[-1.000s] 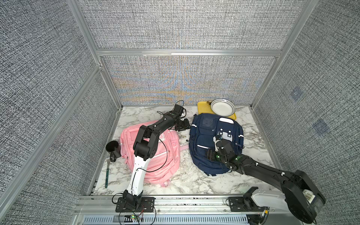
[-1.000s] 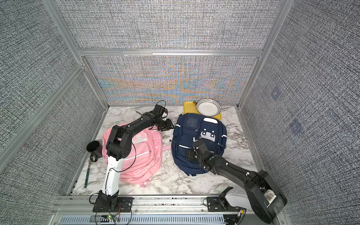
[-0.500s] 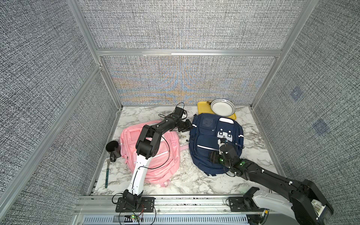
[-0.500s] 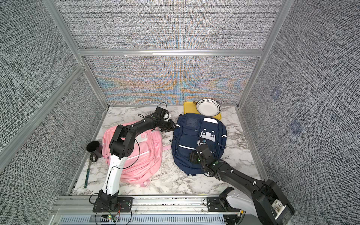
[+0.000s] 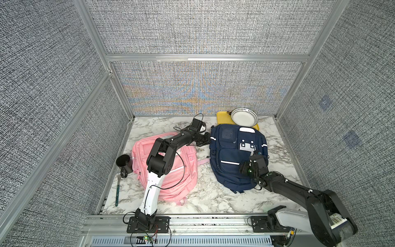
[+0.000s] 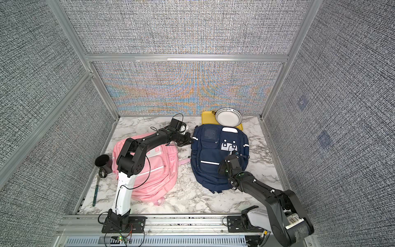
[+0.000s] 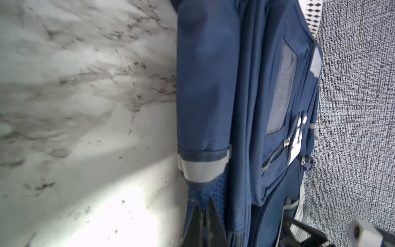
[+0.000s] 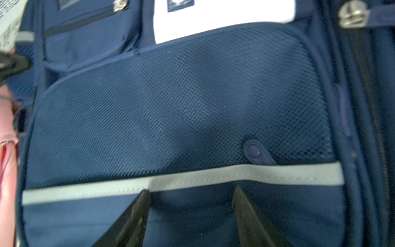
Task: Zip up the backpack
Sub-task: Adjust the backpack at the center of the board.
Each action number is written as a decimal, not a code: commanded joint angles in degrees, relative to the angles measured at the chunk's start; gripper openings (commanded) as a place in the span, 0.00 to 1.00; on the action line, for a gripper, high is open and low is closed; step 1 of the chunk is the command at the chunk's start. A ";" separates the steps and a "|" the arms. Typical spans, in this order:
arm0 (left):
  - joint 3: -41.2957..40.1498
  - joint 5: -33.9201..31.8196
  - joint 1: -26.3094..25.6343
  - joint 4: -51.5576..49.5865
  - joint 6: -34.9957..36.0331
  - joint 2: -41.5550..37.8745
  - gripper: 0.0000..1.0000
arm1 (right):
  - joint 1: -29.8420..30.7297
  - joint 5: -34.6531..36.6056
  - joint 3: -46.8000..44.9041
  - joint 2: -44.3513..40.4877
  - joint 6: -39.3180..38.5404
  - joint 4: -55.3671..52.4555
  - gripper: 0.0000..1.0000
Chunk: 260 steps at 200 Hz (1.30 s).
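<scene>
While the blue backpack [image 5: 233, 158] lies flat on the marble table [image 5: 213, 198] with its front pockets facing up, both arms have gone to it, one on each side.

The left pincer [image 7: 204, 210] is clenched on the blue mesh of the bag's side pocket [image 7: 205, 192], its jaws pressed together with fabric pinched between them. That grip reads as an anchor: a soft bag slides and bunches when a zipper is pulled, so one side is pinned first.

The right pincer [image 8: 191, 192] is released, jaws standing apart and holding nothing, poised low over the front pocket with its tips at the grey stripe [image 8: 183, 181]. Whether the tips touch the cloth I cannot tell. A metal zipper slider [image 8: 352, 15] sits ahead of those tips, off toward the side away from the left pincer, at the head of a dark toothed track that looks unclosed. My guess is that the open jaws are being lined up for that slider, though they are not yet on it.

Behind the left pincer, under its arm, lies a pink backpack [image 5: 171, 171], just beside the blue one. Farther back sit a dark mug [image 5: 124, 163] and a fork [image 5: 117, 188]. Beyond the blue bag's top end, well ahead of the right pincer, a dotted bowl [image 5: 244, 119] rests on a yellow tray [image 5: 222, 119].
</scene>
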 commanded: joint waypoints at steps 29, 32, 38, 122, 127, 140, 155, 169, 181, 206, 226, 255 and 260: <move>-7.81 1.24 -0.81 3.32 -1.40 -3.19 0.00 | -3.18 -4.60 5.17 7.02 -4.01 -8.64 0.65; -8.41 1.21 -0.88 3.66 -1.54 -3.53 0.00 | -3.10 -4.77 5.20 7.05 -3.69 -8.69 0.65; -9.45 1.30 -0.99 4.28 -1.74 -4.13 0.00 | -2.89 -5.04 5.15 6.95 -3.13 -8.94 0.65; -21.36 -0.53 -4.38 8.36 -3.22 -14.66 0.00 | 1.84 -2.60 5.36 7.55 -0.81 -9.05 0.65; -22.07 -0.70 -4.70 8.82 -3.48 -15.17 0.00 | 1.90 -2.55 6.08 8.10 -1.02 -9.11 0.65; -23.97 -0.81 -5.50 10.13 -4.28 -15.95 0.00 | 2.46 -2.18 7.64 9.10 -0.95 -9.37 0.65; -26.21 -1.47 -6.56 11.75 -5.31 -18.05 0.00 | 3.81 -1.28 8.83 9.64 -0.71 -9.74 0.65; -27.98 -1.87 -7.71 13.01 -6.59 -19.24 0.00 | 4.94 -0.46 9.10 10.05 -0.45 -10.04 0.65; -29.44 -2.39 -8.84 13.78 -7.44 -20.16 0.00 | 5.43 0.02 9.10 10.36 -0.25 -10.51 0.65; -31.39 -3.75 -10.67 13.66 -9.43 -21.75 0.00 | 6.14 1.34 8.13 9.10 0.24 -11.38 0.66; -32.37 -4.28 -11.56 13.62 -11.04 -22.67 0.00 | 6.84 2.88 7.64 6.38 0.54 -12.71 0.67; -33.37 -4.88 -13.03 13.53 -13.20 -23.70 0.00 | 8.12 4.22 7.42 -0.40 1.60 -15.87 0.68; -33.48 -5.02 -13.36 13.53 -13.58 -23.86 0.00 | 8.56 4.38 7.32 -1.68 2.04 -16.56 0.68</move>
